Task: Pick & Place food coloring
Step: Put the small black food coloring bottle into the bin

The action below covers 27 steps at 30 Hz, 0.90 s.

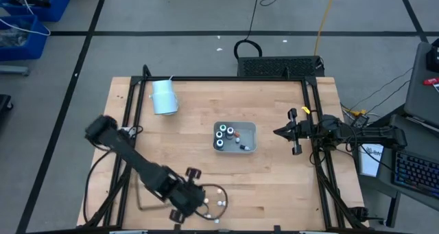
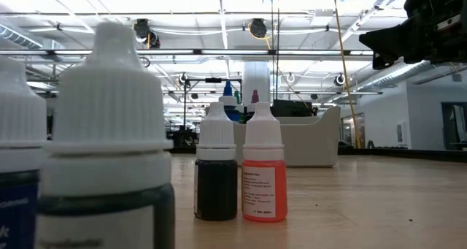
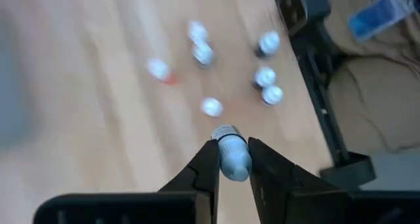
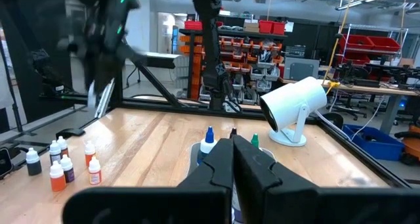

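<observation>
Several small white-capped food coloring bottles (image 3: 211, 106) stand on the wood table near its front edge, below my left gripper (image 3: 231, 145), which is shut on one more bottle (image 3: 232, 159). In the low view a dark bottle (image 2: 217, 172) and a red one (image 2: 263, 172) stand upright on their bases. A few more bottles (image 1: 223, 134) sit in the grey tray (image 1: 251, 129) at the table's middle. My right gripper (image 4: 233, 159) waits shut at the table's right side. My left gripper pinches a small pale bottle by its cap between its two fingers. The fingers slant down from above. The bottle's white cap (image 3: 224, 133) shows at the fingertips. The bottle is lifted clear of the table.
A pale cylindrical device stands near the table's far left corner. A black frame (image 1: 312, 103) runs round the table's edges. Bare wood lies between the tray and the group of bottles at the front.
</observation>
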### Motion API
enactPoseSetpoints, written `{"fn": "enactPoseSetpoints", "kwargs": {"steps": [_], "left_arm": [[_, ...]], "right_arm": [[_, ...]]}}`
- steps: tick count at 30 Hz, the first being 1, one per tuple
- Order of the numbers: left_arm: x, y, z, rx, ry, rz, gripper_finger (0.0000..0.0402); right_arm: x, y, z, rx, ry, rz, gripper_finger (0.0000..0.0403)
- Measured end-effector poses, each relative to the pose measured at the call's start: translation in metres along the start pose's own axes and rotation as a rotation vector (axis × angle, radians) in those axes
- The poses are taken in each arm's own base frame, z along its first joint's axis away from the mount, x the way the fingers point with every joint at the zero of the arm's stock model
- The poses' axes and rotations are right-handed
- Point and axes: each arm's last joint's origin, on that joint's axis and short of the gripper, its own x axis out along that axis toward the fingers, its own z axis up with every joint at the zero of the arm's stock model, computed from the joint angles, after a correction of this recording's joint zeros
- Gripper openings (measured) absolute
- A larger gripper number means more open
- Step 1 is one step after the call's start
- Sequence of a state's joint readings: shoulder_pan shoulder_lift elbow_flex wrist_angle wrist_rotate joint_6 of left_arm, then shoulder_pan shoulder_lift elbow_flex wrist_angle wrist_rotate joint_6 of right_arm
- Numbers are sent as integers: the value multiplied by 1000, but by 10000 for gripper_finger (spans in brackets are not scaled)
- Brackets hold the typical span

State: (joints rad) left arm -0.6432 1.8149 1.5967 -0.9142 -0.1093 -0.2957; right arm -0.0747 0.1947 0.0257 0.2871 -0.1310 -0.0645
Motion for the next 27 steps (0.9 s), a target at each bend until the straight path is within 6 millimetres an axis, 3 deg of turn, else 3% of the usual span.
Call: {"fn": "enactPoseSetpoints", "kwargs": {"steps": [5,8,12,17,22,27], "left_arm": [[-65,16,-5,116,-183,122,62],[-98,29,-19,138,-274,190,62],[-119,51,-49,80,-403,196,62],[-105,69,-94,-5,-586,136,62],[-65,84,-126,-79,-751,142,62],[-22,98,-153,-100,-794,129,62]], "right_arm": [[0,0,0,0,0,0,0],[0,0,0,21,0,0,0],[0,0,0,25,0,0,0],[0,0,0,25,0,0,0],[0,0,0,23,0,0,0],[0,0,0,26,0,0,0]]}}
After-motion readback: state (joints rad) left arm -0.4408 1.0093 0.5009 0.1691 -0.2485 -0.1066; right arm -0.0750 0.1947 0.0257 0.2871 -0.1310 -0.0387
